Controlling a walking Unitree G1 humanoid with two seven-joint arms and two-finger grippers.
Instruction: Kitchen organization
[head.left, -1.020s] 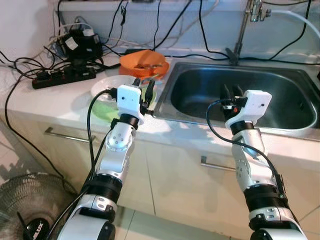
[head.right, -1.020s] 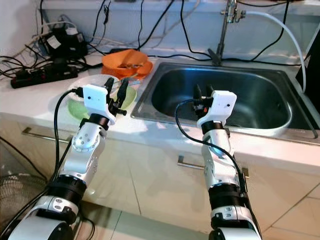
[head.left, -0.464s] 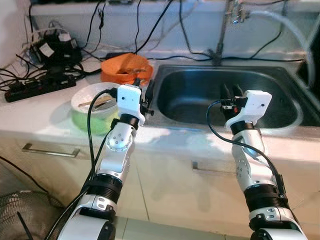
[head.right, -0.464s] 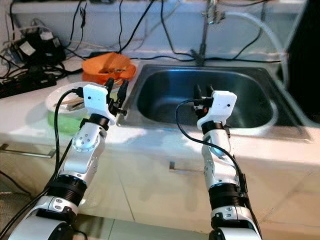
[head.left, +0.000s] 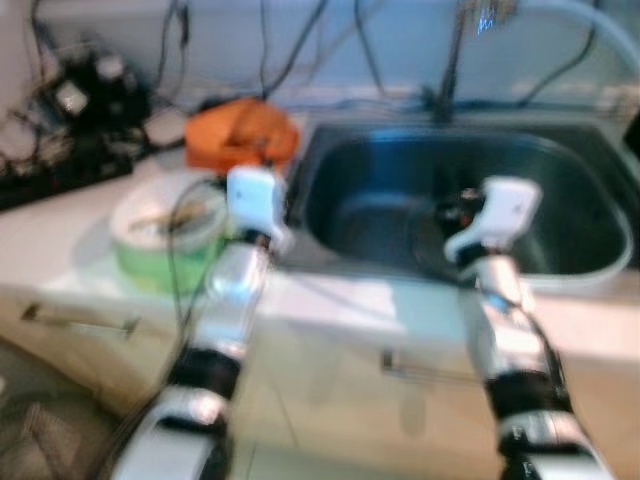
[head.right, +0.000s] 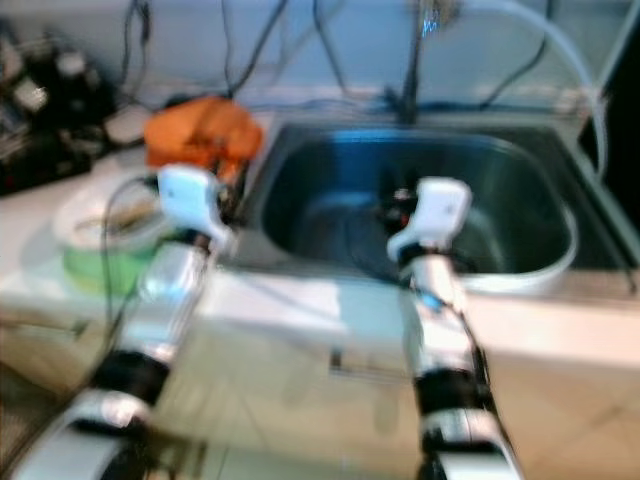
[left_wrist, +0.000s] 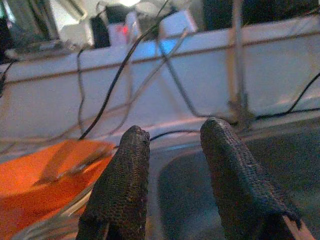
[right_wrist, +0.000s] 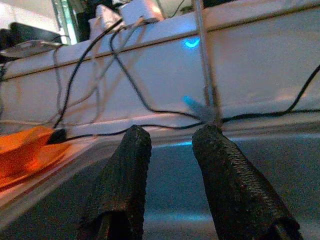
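The head views are blurred. A steel sink (head.left: 560, 170) is set into the white counter (head.left: 60, 235). Left of it sit an orange bowl (head.left: 240, 135) and a green bowl (head.left: 165, 235) with utensils in a white dish on top. My left gripper (left_wrist: 172, 132) is open and empty, held above the sink's left rim beside the orange bowl (left_wrist: 30, 172). My right gripper (right_wrist: 172, 135) is open and empty too, raised over the sink basin (right_wrist: 250, 170) and facing the back wall. Both arms show in front of the counter, left wrist (head.left: 255, 195) and right wrist (head.left: 505, 205).
A faucet (head.left: 455, 60) stands behind the sink, with a white hose (head.left: 590, 25) arching to the right. Black cables, a power strip (head.left: 60, 175) and adapters crowd the counter's back left. Cabinet fronts with a handle (head.left: 75, 320) lie below.
The whole picture has shifted and blurred, so the camera is moving. Both arms keep the same raised pose with open fingers.
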